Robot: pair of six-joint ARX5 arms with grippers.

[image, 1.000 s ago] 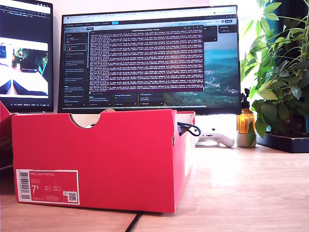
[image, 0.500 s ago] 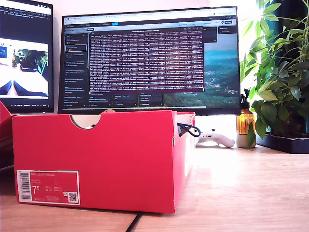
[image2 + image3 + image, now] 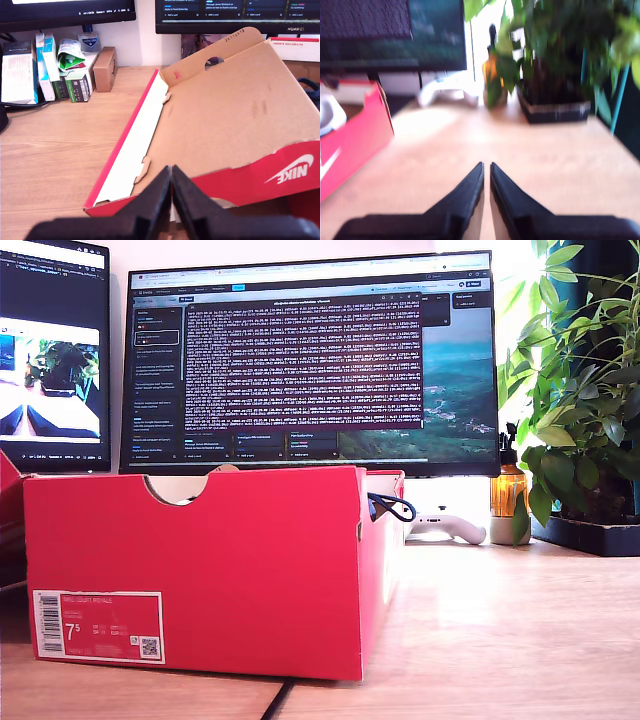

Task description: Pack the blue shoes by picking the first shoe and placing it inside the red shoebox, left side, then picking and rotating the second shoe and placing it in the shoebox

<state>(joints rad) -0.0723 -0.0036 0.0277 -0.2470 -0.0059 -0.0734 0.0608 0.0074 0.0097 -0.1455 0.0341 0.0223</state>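
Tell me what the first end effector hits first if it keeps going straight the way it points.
Probably the upturned red cardboard lid with the white swoosh: my first end effector, shut, points at its near red edge, then its brown inside. How far ahead is unclear.

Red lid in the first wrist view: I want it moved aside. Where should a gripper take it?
I'd pinch the red lid by its swoosh wall from above: the lid lies inside-up, so that thin wall stands free near my first gripper.
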